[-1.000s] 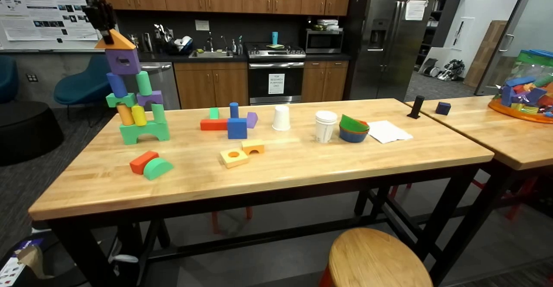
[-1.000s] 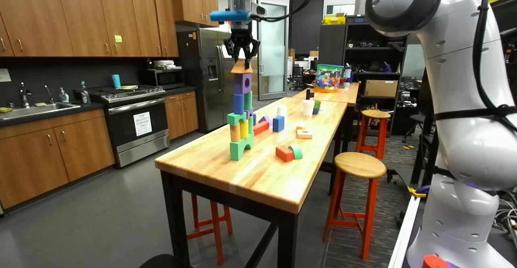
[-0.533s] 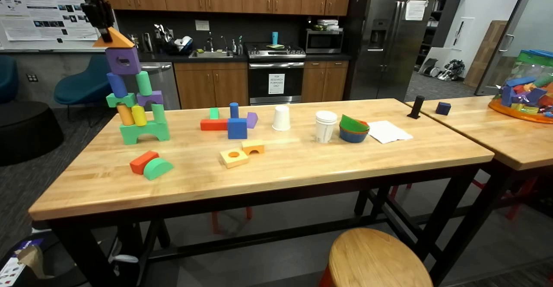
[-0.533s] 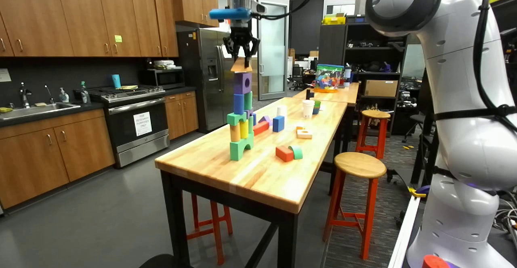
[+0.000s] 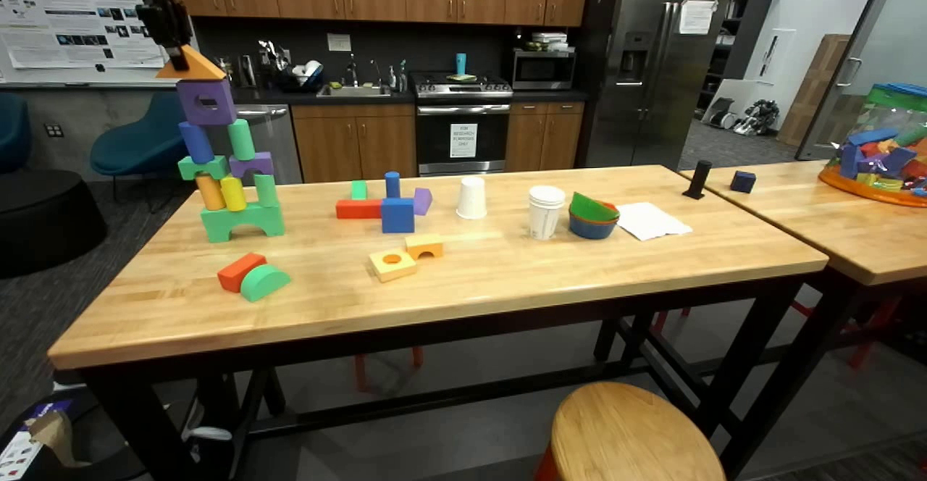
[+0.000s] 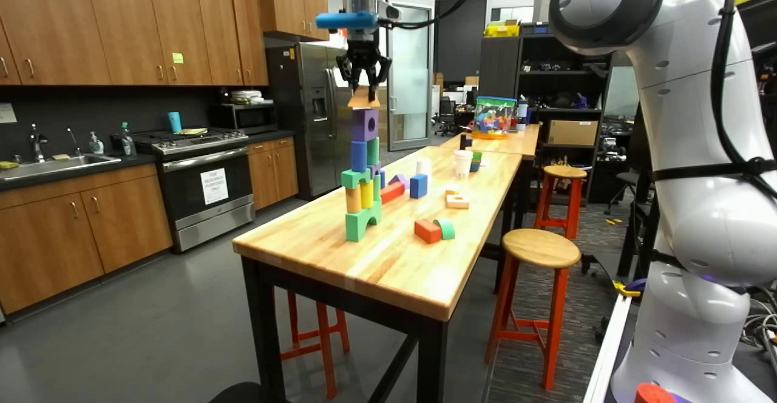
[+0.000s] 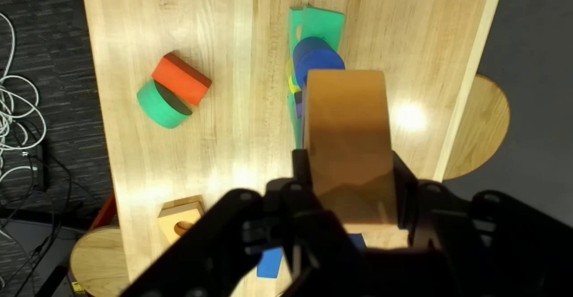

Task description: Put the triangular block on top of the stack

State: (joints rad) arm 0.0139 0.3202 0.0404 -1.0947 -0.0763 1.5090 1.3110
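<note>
The triangular block is orange and wedge-shaped, point up. It is at the top of the stack, over the purple cube. In an exterior view a thin light strip shows between the block and the purple cube; I cannot tell whether they touch. My gripper points down from above. In the wrist view my gripper has one finger on each side of the block, shut on it. The block hides most of the purple cube there.
A red block and a green half-round block lie in front of the stack. Two yellow blocks, a blue block and a red bar lie further along. White cups and bowls stand beyond.
My gripper and the triangular block have risen very slightly since a second ago, and a thin light strip has appeared under the block. The rest of the stack has not moved.
</note>
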